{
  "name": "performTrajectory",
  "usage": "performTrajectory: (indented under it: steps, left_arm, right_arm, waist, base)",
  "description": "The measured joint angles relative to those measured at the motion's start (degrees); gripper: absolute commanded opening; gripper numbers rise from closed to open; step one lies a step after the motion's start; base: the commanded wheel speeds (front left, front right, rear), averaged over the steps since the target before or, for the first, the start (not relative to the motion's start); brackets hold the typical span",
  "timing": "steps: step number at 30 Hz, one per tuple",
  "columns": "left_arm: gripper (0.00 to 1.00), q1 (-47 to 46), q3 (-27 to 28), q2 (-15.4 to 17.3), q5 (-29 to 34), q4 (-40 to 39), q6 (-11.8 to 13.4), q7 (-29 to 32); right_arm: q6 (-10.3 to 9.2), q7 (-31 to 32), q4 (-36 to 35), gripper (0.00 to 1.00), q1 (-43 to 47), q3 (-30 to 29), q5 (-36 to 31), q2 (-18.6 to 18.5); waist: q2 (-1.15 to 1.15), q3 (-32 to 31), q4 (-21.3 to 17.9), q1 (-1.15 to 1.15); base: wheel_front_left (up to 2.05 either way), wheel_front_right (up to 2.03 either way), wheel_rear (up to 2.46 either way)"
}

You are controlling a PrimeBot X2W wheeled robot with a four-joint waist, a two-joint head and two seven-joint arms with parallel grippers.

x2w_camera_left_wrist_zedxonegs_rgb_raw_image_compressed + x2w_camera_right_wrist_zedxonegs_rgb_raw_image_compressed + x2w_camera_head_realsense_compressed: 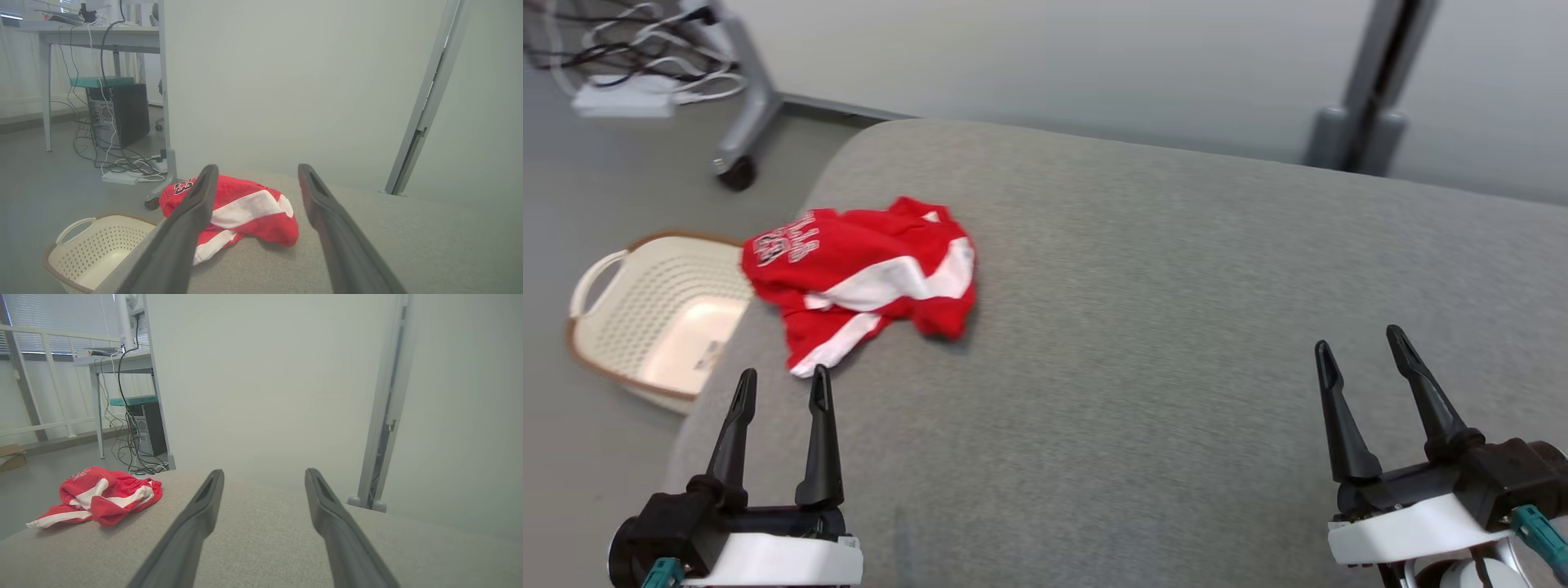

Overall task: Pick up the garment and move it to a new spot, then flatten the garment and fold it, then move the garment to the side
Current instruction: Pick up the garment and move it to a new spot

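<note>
One big gray cushion [1176, 327] is under my arms. Cream basket [629, 310] sits on the floor off its left edge. Red-and-white garment [858, 282] lies crumpled by that edge, just ahead of my left gripper [783, 376]. That one and my right gripper [1359, 340] hover wide open, empty.

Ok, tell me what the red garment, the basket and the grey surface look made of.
The red garment: soft matte cloth; it crumples in folds. The basket: probably moulded plastic, cream, with regular holes. The grey surface: likely upholstery fabric, with flecked woven texture.
</note>
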Motion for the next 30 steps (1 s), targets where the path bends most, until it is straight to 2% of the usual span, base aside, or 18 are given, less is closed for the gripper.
performTrajectory:
  steps: [7, 11, 14, 30]
  left_arm:
    - [1.00, 1.2, -0.3, 0.0, -0.2, 0.8, 0.4, 0.0]
    - [1.00, 2.4, -0.2, 0.1, -1.7, 2.3, 0.5, 0.0]
    - [1.00, 3.1, -1.2, 0.0, -4.3, 5.4, -0.4, 0.0]
    - [1.00, 2.1, -1.6, 0.0, -2.4, 7.2, -0.9, 0.0]
  right_arm:
    - [0.00, 0.0, 1.1, 1.00, 0.1, 1.1, 1.3, 0.0]
    - [0.01, 0.0, 1.8, 1.00, -0.1, 2.8, 1.2, 0.1]
    - [0.00, 0.0, 2.9, 1.00, -0.8, 2.8, 1.3, 0.1]
    - [0.00, 0.0, 4.1, 1.00, 0.0, 2.3, 2.6, 0.1]
  waist:
    - [0.00, -1.1, 8.0, 0.00]
    - [0.00, -1.7, 11.1, 0.00]
    - [0.00, -1.7, 11.6, 0.00]
    - [0.00, -3.5, 10.6, 0.00]
  base:
    - [0.00, 0.00, 0.00]
    - [0.00, 0.00, 0.00]
    - [0.00, 0.00, 0.00]
    - [0.00, 0.00, 0.00]
